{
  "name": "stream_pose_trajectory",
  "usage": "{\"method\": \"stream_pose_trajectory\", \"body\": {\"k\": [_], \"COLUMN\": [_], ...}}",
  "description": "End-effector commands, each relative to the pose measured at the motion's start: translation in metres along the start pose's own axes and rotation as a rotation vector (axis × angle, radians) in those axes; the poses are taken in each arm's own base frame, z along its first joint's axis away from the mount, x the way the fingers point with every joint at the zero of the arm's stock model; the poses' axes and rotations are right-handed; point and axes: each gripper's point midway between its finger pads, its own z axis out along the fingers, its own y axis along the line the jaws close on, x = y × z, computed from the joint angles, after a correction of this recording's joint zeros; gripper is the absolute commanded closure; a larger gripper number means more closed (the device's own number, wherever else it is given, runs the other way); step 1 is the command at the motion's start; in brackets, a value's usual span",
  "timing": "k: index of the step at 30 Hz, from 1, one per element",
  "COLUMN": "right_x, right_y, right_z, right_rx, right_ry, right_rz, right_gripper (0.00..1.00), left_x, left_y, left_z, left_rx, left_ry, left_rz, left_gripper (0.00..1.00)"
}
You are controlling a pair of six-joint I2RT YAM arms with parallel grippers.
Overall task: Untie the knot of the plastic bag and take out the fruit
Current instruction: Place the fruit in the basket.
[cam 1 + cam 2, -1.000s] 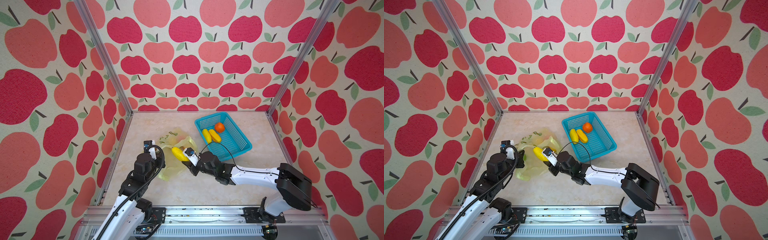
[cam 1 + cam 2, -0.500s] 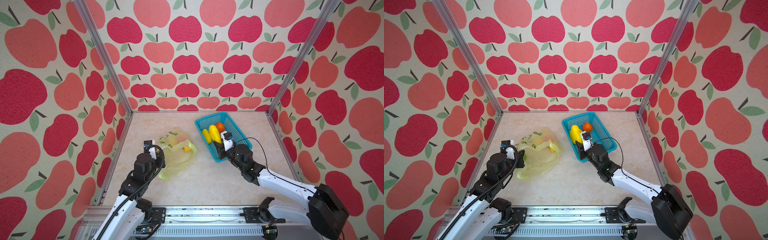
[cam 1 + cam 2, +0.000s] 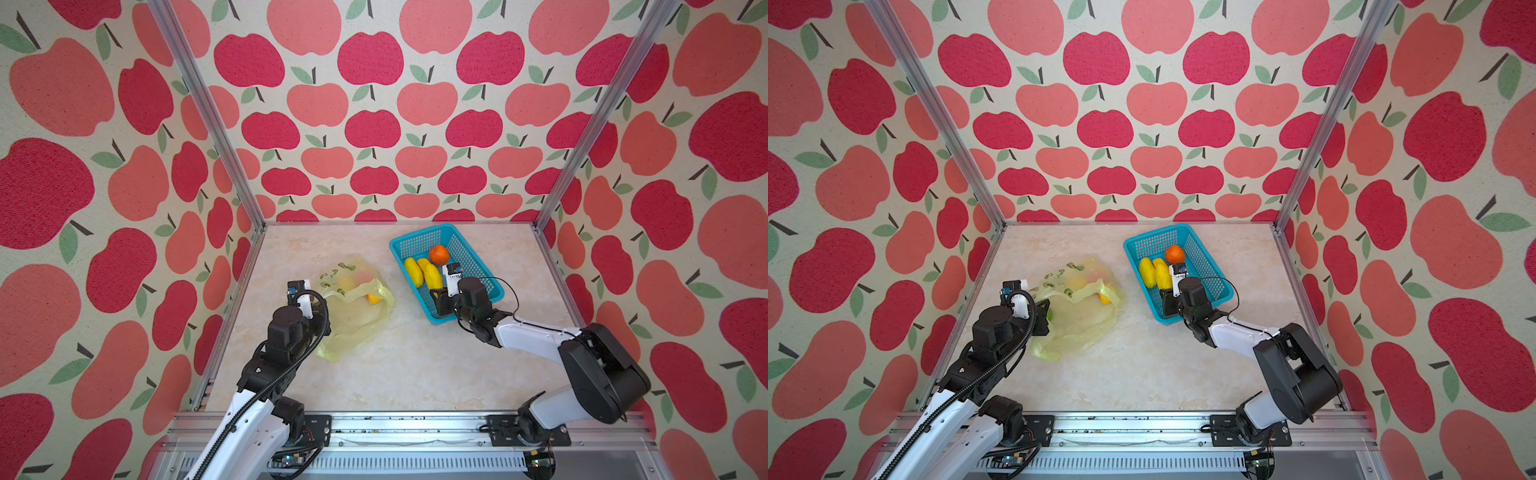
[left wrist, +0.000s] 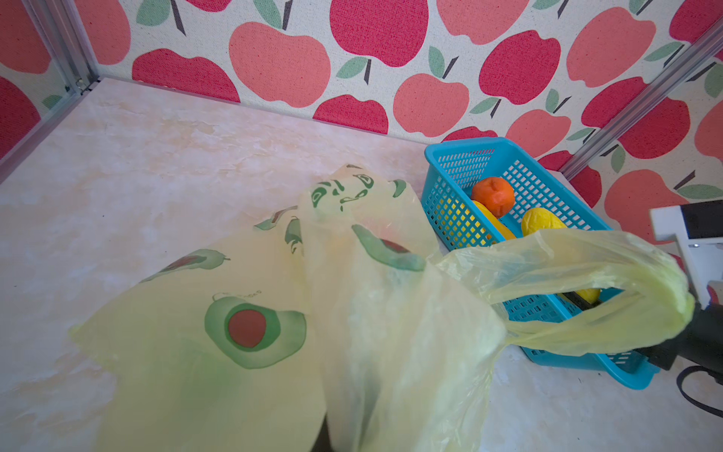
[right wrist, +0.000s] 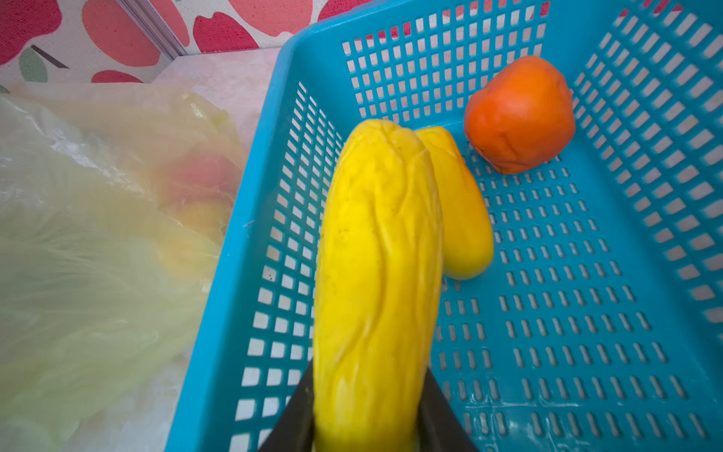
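Observation:
The plastic bag lies slumped at the left of the table, pale yellow with avocado prints. My left gripper is shut on its left edge, its jaws buried in plastic in the left wrist view, where the bag fills the foreground and one handle loop hangs free. The knot shows in no view. Fruit shows through the bag as a yellow-orange piece. My right gripper is shut on a long yellow fruit, held over the basket's near left part.
The turquoise basket stands right of the bag. It holds an orange fruit and yellow ones. Apple-print walls with metal posts close in three sides. The rail runs along the front edge.
My right gripper carried the yellow fruit from the bag's mouth across to the basket and now holds it low inside. The bag has slumped flatter. The left arm has stayed put.

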Motion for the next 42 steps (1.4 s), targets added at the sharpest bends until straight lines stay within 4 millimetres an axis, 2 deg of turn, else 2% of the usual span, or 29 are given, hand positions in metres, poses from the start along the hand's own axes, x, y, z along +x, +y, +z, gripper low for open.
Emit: {"method": "stream_pose_trajectory", "body": {"k": [1,5,12,18,24,35,40,42], "right_x": [0.020,0.023,-0.007,-0.009,-0.009,0.032,0.036,0.035], "right_y": [0.001,0.002,0.010,0.004,-0.013,-0.002,0.000,0.000], "right_z": [0.001,-0.006,-0.027,-0.029,-0.015,0.034,0.044,0.044], "right_rx": [-0.006,0.012,0.047,0.101,0.187,0.102,0.088,0.090], "right_ry": [0.087,0.087,0.048,0.084,0.232,0.468,0.481,0.482], "right_rz": [0.037,0.006,-0.058,-0.087,-0.103,-0.092,-0.081,-0.080], "right_gripper": [0.81,0.81,0.78,0.73,0.73,0.72,0.72,0.68], "left_x": [0.001,0.000,0.000,0.000,0.001,0.001,-0.002,-0.002], "left_y": [0.000,-0.002,0.000,0.000,0.000,0.000,0.000,0.001], "left_z": [0.000,-0.001,0.000,-0.001,0.002,0.001,-0.002,-0.003], "left_rx": [0.010,0.022,0.013,0.013,0.014,0.017,0.018,0.013], "left_ry": [-0.004,-0.006,-0.007,-0.010,0.001,-0.002,-0.016,-0.021], "left_rz": [-0.023,-0.026,-0.027,-0.027,-0.030,-0.032,-0.032,-0.030], "left_gripper": [1.00,1.00,1.00,1.00,1.00,1.00,1.00,1.00]}}
